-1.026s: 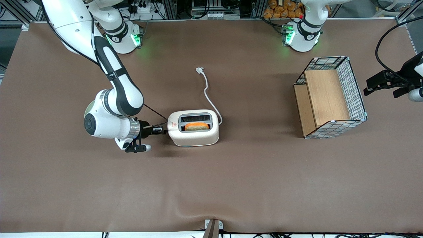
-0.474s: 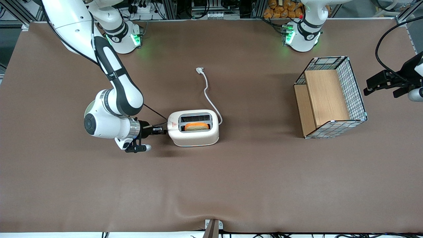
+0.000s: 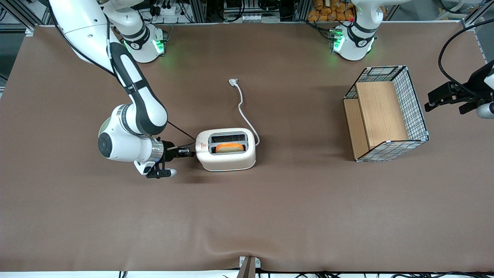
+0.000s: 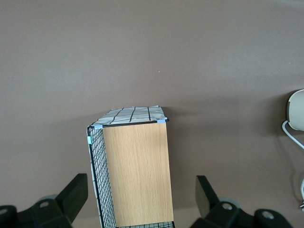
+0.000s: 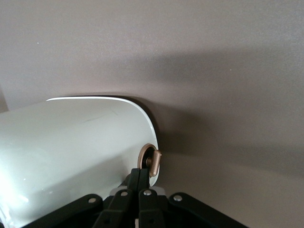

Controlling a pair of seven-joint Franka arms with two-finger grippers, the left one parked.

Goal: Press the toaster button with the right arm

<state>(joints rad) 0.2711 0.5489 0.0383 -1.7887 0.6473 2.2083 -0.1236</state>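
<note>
Right arm [image 3: 127, 127] bent low, wrist tilted steeply down; hand [image 3: 188, 153] fingers together.

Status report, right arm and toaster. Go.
Gripper shut, fingertips at the toaster button. Toaster upright, bread slice in one slot. Nothing in the way.

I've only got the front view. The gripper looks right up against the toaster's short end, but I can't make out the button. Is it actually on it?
Observer: Yes. In the right wrist view the gripper has its tips against the toaster button, on the rounded end of the toaster.
Operator: Fingers open or shut?
Observer: Shut, the two fingers lie pressed together.
Operator: Is the button fully in?
Observer: I cannot tell. The knob juts out of a round tan ring.
</note>
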